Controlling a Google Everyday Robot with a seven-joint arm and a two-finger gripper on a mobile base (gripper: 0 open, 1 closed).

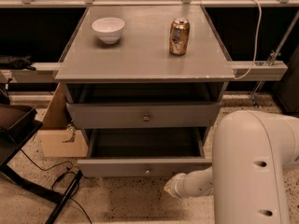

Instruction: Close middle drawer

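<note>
Matt middle drawer (117, 168), metal knob (147, 171); end effector (172, 188) near its front, seemingly smooth plastic.

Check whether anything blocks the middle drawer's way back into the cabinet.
Nothing visible does. The middle drawer is pulled out, with nothing seen sticking up above its sides. The tool is low at its front, right of the knob.

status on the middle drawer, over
Gripper low, just before middle drawer front, right of its knob. Drawer open, pulled well out. Nothing visible in its path.
</note>
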